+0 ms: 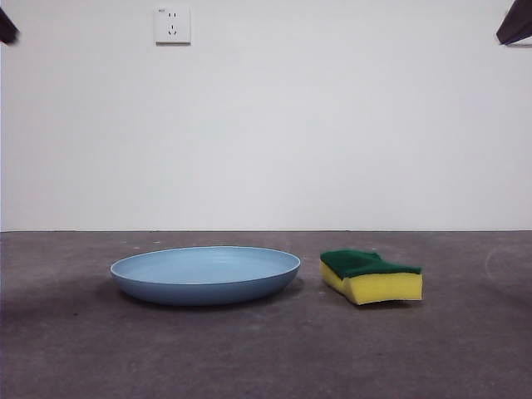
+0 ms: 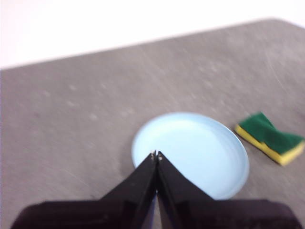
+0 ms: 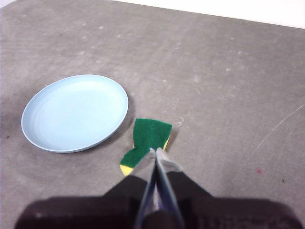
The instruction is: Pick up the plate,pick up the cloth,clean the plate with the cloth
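looking at the plate [image 1: 205, 274] first: it sits flat on the grey surface [image 1: 83, 349], light blue, rim turned up, nothing in it. just beside it, apart with a narrow strip of surface between, lies the cloth [image 1: 371, 277], which i see is a wavy-edged sponge, yellow foam below and the dark green scouring face up.

from my left wrist camera the plate [image 2: 195, 152] is under the left claw [image 2: 156, 155], whose two black jaws are pressed together at the tips with nothing between them; it hangs above the plate's near rim, not touching it. the sponge [image 2: 269, 137] lies off to one side there.

from my right wrist camera the right claw [image 3: 155, 151] is likewise closed and empty, its tips above the near end of the cloth [image 3: 148, 137], with the plate [image 3: 75, 112] beside it.

in the front view both arms show only as dark tips at the top corners. a white wall socket [image 1: 172, 25] sits on the wall behind.
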